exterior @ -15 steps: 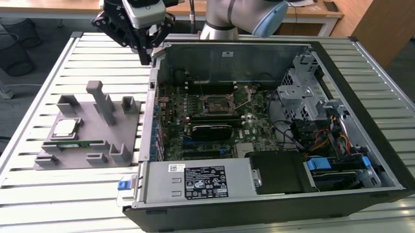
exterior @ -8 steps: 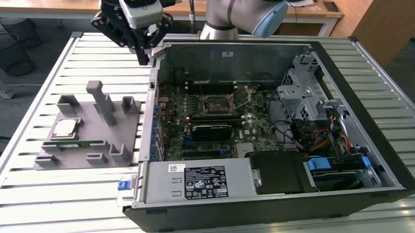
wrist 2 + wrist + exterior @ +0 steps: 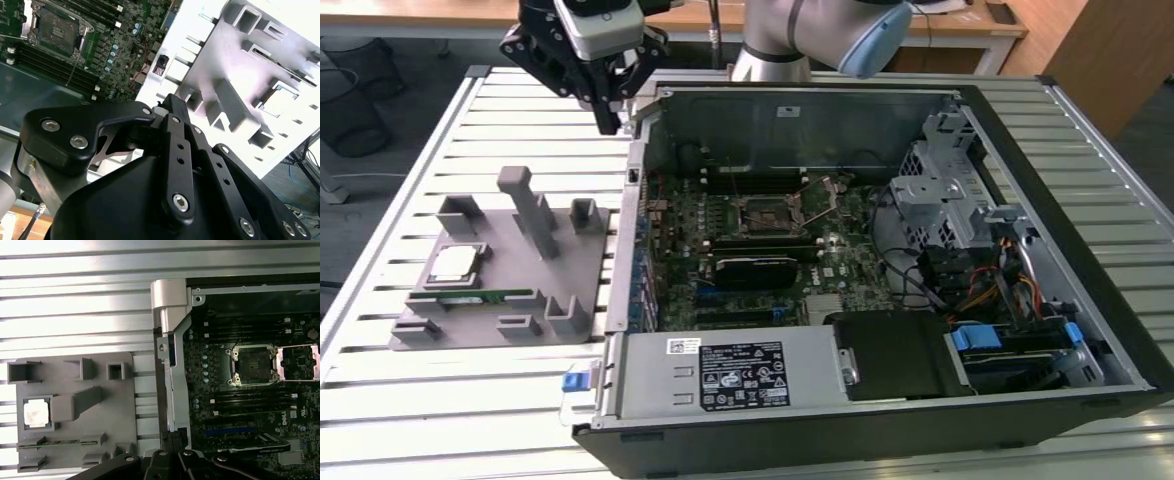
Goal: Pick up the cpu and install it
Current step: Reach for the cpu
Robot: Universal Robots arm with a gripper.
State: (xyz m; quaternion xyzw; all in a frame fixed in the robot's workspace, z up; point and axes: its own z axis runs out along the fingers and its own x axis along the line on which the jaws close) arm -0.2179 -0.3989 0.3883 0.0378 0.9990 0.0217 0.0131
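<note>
Slatted aluminium table [image 3: 454,400] carried everything. Nearest in the exterior view stood the open computer case [image 3: 881,440], its side panel off, with the silver power supply [image 3: 720,375] along its near wall. Beyond that lay the green motherboard [image 3: 854,260]. Toward the board's far part sat the cpu socket [image 3: 767,212] with its load frame swung open. In the first wrist view the cpu socket [image 3: 248,366] showed as a dark square with the frame folded out beside it.

On the exterior view's left, just beside the case, a grey fixture tray [image 3: 420,335] with upright posts and recesses rested on the slats. The cpu [image 3: 455,265] lay flat in a square recess of that tray, silver top upward, well apart from the socket. The first wrist view showed the cpu [image 3: 36,414] in the same recess. A green memory stick [image 3: 480,297] sat in a slot just on the near side of it.

Farther back, the gripper [image 3: 607,122] hung above the table by the case's far corner on the exterior view's left. Its fingers pointed down and were drawn together with nothing between them, clear of the tray and the cpu. The robot arm [image 3: 801,30] rose behind the case, and a wooden desk [image 3: 961,30] stood beyond it.
</note>
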